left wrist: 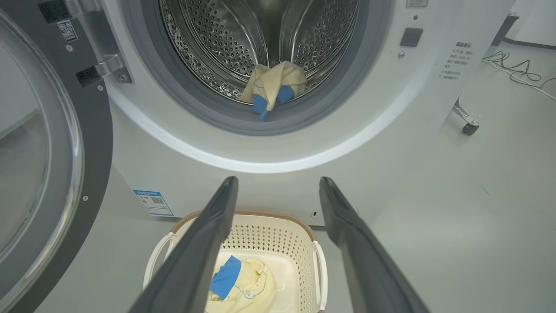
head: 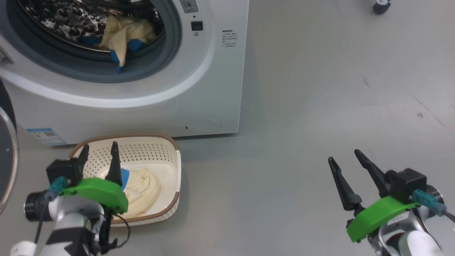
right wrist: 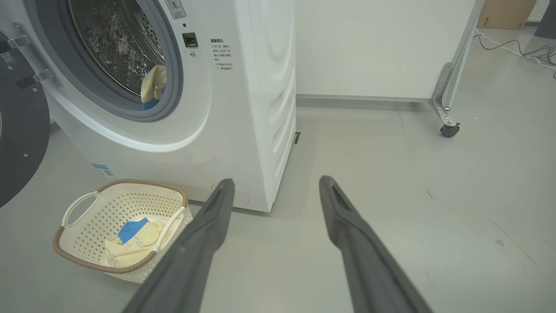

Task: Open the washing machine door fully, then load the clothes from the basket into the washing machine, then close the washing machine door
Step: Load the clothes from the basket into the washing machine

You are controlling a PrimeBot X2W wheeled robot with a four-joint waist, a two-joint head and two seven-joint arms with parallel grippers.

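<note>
Loading step: washing machine [head: 213,89] with door [left wrist: 93,143] swung wide at left, one cream garment [head: 124,33] at the drum's [left wrist: 217,43] mouth; second garment [head: 144,188] lies in the basket [head: 142,151]; left gripper [head: 100,146] hovers above it, fingers spread and empty, probably needing to go forward to the drum's mouth; right gripper [head: 343,155] spread, empty.
</note>
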